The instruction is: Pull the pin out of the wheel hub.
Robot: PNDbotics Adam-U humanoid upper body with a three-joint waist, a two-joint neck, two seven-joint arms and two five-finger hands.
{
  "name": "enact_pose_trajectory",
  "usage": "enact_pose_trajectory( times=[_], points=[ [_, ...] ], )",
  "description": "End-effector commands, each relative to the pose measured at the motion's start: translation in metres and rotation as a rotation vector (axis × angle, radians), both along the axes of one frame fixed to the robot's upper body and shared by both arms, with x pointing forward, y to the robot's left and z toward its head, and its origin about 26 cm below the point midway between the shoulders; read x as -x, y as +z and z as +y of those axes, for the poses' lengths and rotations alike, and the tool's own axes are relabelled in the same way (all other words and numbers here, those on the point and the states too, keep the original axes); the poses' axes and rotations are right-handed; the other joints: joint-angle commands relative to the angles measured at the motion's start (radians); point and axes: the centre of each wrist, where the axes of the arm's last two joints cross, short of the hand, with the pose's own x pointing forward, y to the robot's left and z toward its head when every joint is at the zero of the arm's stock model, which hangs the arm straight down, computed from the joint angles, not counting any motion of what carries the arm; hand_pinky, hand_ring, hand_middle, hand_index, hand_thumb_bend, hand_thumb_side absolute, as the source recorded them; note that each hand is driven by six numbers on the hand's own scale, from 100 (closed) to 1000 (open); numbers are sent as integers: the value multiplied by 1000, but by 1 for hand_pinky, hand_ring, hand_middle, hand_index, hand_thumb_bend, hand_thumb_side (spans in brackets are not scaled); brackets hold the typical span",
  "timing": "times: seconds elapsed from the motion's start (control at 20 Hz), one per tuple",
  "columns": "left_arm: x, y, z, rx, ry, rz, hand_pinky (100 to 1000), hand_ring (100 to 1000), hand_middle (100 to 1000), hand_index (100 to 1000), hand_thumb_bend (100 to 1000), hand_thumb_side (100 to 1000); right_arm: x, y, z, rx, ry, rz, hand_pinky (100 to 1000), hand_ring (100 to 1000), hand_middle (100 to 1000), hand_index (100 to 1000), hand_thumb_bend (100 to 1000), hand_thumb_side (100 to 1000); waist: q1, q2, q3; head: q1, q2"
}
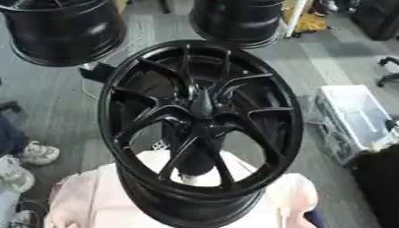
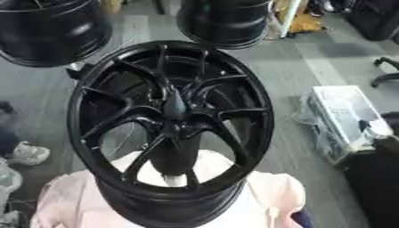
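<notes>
- A black wheel hub (image 1: 201,129) stood at centre on a pale pink cloth (image 1: 78,196).
- A dark pin (image 1: 202,103) rose from its middle.
- Neither robot hand was visible; their state could not be told.

The wheel hub (image 1: 201,129) hid most of the pale pink surface (image 1: 78,196) beneath it, and its lower rim ran off the bottom edge of the frame. At its centre a dark tapered shape (image 1: 202,103) blended into the spokes; whether it was the pin could not be told. Two other black wheels (image 1: 62,29) at the upper left and upper centre were cut by the top edge.
</notes>
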Motion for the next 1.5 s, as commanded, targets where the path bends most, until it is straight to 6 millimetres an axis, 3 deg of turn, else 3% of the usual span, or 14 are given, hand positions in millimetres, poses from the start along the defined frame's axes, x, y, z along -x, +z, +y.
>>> enact_pose_trajectory(
  times=[0.05,0.7,1.15,1.5],
  points=[
    [1,9,2,-20,5,-25,702,624,605,643,236,719,-3,2,1,-3,-63,-60,738,683,821,866,430,383,3,-13,-1,-4,-2],
    [1,8,1,-14,3,-25,703,625,606,643,235,720,-32,33,42,-15,63,-221,689,621,759,833,395,358,3,-13,4,-3,-2],
    [1,9,-1,-10,-4,-34,703,628,608,642,232,720,-52,59,101,-134,273,-381,665,585,707,815,370,362,8,-8,4,-5,-2],
    [0,11,-3,-6,-9,-45,703,629,608,641,231,718,-55,57,137,-256,395,-405,658,575,695,809,362,357,14,-4,5,-11,-3]
  ],
)
